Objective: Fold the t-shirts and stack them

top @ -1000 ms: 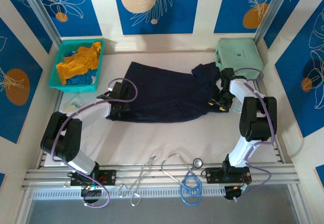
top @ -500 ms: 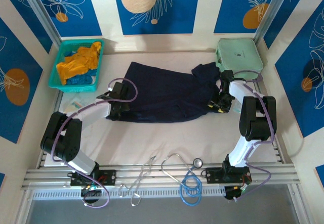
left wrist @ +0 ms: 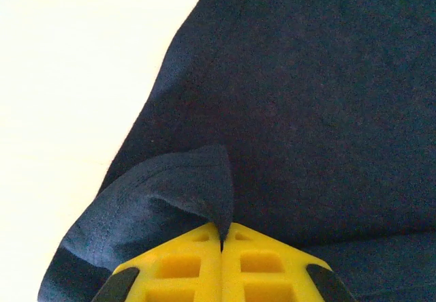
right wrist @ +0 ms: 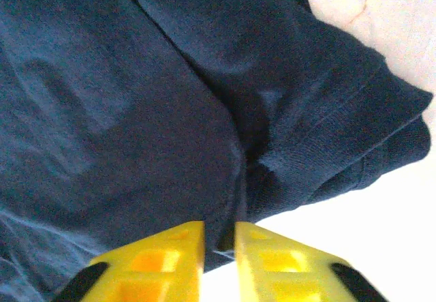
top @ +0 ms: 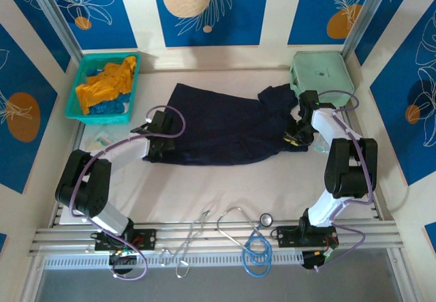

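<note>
At the near edge of the table (top: 225, 186), a stethoscope and a pair of metal tongs are seen lying over the rail between the two arm bases.

Farther in, the navy t-shirt (top: 225, 128) is spread flat across the middle of the table, with an arm at each end. From above, the left gripper (top: 154, 148) is seen at the shirt's near left corner and the right gripper (top: 291, 137) at its near right edge. How the fingers stand cannot be made out at that distance.

That detail is supplied by the wrist cameras. In the left wrist view, the left gripper (left wrist: 221, 240) is shown with its yellow fingers pressed fully together. A raised peak of the navy t-shirt (left wrist: 306, 111) is pinched in the seam between them, and bare table (left wrist: 68, 77) lies to the left. In the right wrist view, the right gripper (right wrist: 219, 237) is shown closed to a narrow slit. The edge of the navy t-shirt (right wrist: 136, 97) is caught in that slit beside a bunched, hemmed fold, and pale table (right wrist: 381, 234) lies beyond.

At the far left, a teal basket (top: 99, 119) is seen holding a mustard-orange t-shirt (top: 105, 84) on top of a bright blue t-shirt (top: 109, 108). At the far right corner, a mint-green case (top: 320, 73) lies near the navy shirt's upper sleeve.
</note>
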Controlling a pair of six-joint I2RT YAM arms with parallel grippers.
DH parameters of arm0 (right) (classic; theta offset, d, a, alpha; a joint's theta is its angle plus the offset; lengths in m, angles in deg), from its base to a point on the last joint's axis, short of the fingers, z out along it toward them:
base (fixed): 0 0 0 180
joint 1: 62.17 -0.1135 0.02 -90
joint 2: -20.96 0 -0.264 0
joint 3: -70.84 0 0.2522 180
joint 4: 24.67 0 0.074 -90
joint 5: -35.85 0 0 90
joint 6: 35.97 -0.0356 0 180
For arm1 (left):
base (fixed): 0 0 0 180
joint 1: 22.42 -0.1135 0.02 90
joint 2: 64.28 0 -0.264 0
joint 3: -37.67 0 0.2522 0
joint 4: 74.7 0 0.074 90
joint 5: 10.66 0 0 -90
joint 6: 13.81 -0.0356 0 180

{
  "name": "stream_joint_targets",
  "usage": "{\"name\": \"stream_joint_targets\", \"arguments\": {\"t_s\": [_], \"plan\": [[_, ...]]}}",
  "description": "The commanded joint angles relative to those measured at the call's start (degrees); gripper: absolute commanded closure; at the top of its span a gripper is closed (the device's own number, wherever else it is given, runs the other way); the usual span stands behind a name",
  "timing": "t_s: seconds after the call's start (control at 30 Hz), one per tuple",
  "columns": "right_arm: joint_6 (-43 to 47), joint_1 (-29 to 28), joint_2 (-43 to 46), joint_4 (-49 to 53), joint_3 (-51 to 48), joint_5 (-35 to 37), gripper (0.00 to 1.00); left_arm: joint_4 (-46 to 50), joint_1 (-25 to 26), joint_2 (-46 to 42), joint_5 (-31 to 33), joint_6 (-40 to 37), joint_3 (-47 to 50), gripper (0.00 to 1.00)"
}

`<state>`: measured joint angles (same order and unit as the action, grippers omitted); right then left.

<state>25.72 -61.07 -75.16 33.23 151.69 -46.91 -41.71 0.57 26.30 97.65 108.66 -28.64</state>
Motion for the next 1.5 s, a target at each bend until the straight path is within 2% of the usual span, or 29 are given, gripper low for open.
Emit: {"name": "stream_joint_targets", "arguments": {"t_s": [0.0,0.27,0.4,0.47,0.7,0.9,1.17,1.33,1.47], "plan": [[-0.1,0.0,-0.1,1.4,0.4,-1.9,0.84,-0.2,-0.3,0.8,-0.9,0.3,0.0,1.0],[-0.1,0.1,-0.5,0.6,-1.7,-1.5,0.86,-0.5,-0.3,1.0,-1.0,0.3,0.3,1.0],[0.0,0.1,-0.6,0.4,-2.1,-1.5,0.93,-0.6,-0.3,1.2,-1.2,0.3,0.3,1.0],[0.0,0.2,-0.6,0.5,-2.1,-1.5,1.0,-0.6,-0.3,1.2,-1.2,0.3,0.3,1.0],[0.4,0.2,2.1,2.2,-1.3,-0.9,1.0,0.0,-0.3,0.0,-1.1,0.3,0.2,1.0],[1.3,0.0,11.9,8.1,0.6,0.8,1.0,3.0,-0.3,-3.8,-0.9,-2.1,-2.3,1.0],[-0.7,-2.5,31.9,19.9,-2.1,2.3,1.0,5.8,-0.3,-7.4,-6.3,-5.7,-5.2,1.0],[-7.1,-7.8,44.3,28.5,-5.2,-0.1,1.0,6.1,-0.3,-9.5,-8.5,-5.6,-4.1,1.0],[-16.8,-16.7,51.3,33.6,-5.8,-0.4,1.0,6.7,-0.3,-11.1,-10.0,-5.6,-3.3,1.0]]}}
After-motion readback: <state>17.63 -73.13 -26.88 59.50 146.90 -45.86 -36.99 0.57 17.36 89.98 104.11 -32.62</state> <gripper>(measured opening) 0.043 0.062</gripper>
